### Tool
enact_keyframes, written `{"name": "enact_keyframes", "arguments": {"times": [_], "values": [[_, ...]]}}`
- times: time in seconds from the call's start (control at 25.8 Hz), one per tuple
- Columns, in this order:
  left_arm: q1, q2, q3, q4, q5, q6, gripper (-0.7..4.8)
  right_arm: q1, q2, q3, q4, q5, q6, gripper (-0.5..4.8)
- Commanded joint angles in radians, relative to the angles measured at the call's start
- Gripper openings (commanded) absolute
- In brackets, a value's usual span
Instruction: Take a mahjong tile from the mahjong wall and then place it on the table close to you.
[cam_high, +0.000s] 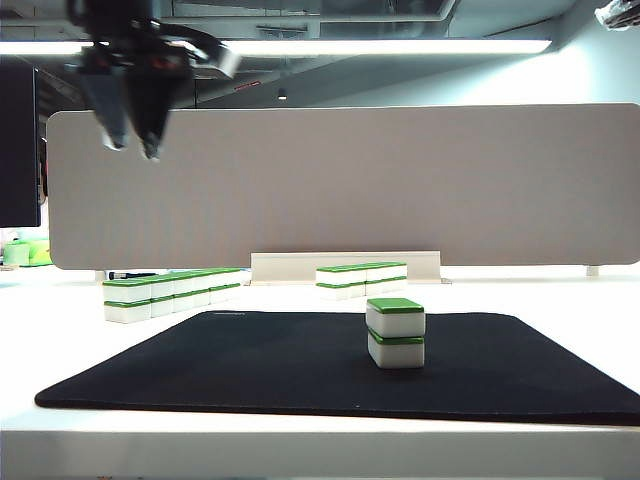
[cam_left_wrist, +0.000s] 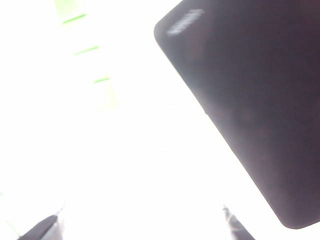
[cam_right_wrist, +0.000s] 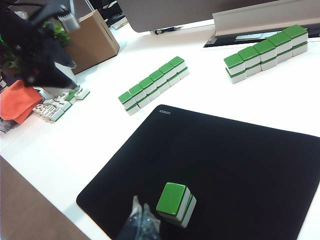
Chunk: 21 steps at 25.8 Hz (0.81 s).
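The left gripper (cam_high: 130, 140) hangs high over the bench (cam_high: 560, 295) at 10 o'clock in the exterior view, jaws apart and empty, pointing down. In its wrist view only 2 dark fingertips (cam_left_wrist: 40, 231) show, spread wide over the white bench (cam_left_wrist: 150, 165), beside a corner of the black mat (cam_left_wrist: 250, 100); faint green lines of tiles lie well beyond the jaws.

The right gripper (cam_right_wrist: 142, 225) sits high up; only blurred dark tips show, so whether its jaws are apart I cannot tell. A stack of 2 tiles (cam_right_wrist: 176, 204) stands on the mat well away from them.

The wall (cam_high: 165, 292) lies on the bench at 9 o'clock from the mat (cam_high: 250, 370), well below the left jaws. A shorter row (cam_high: 360, 278) sits behind the stack (cam_high: 395, 332).
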Motion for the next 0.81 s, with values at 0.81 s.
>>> {"name": "enact_keyframes", "arguments": {"times": [0.81], "values": [[0.38,-0.037,0.003,0.051,0.206,-0.161,3.72,0.001,-0.002,0.006,0.01,0.01,-0.003,-0.01]]}}
